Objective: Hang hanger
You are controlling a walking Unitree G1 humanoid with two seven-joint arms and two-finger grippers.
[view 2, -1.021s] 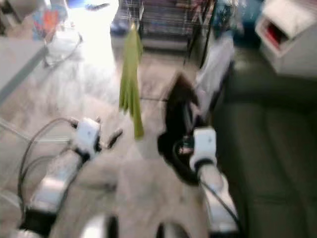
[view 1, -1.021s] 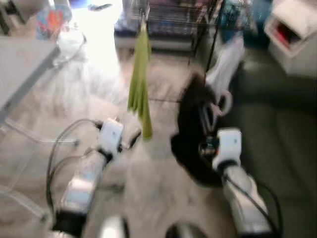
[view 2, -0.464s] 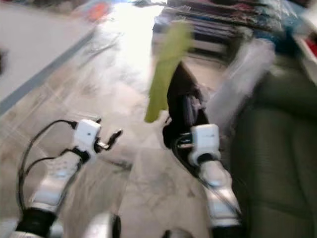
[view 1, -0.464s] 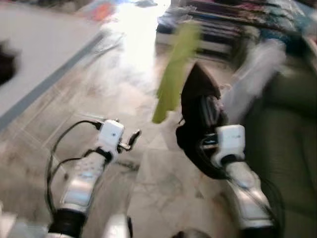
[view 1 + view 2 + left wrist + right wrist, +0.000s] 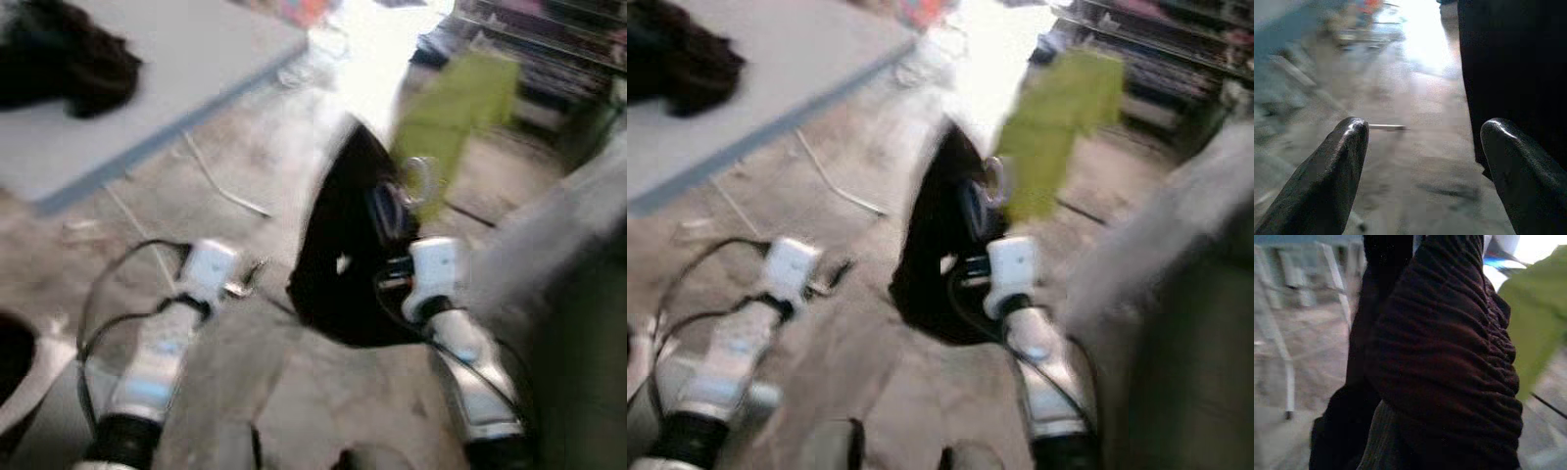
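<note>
Hanger (image 5: 419,186) sits right above the right gripper (image 5: 392,279), its pale hook poking up past the top of the dark garment (image 5: 338,250) draped on it. So the right arm is carrying the load, and the long axis runs roughly upright, hook on top, cloth hanging down toward the floor (image 5: 323,401). That gripper is closed on the load; the right wrist view shows ribbed dark fabric pressed up close.

The left gripper (image 5: 1420,147) is spread wide with nothing between its fingers (image 5: 1332,171), hanging low over the floor with the garment's edge just beside it on the inner side.

Green cloth (image 5: 451,103) hangs ahead and a bit to the right of the hook, with shelving (image 5: 549,39) behind it. A table (image 5: 196,69) with a dark heap (image 5: 64,64) on it is off to the left.

My guess is the hook has to travel forward and up toward whatever the green cloth hangs from. Everything is blurry, so the rail itself can't be made out.
</note>
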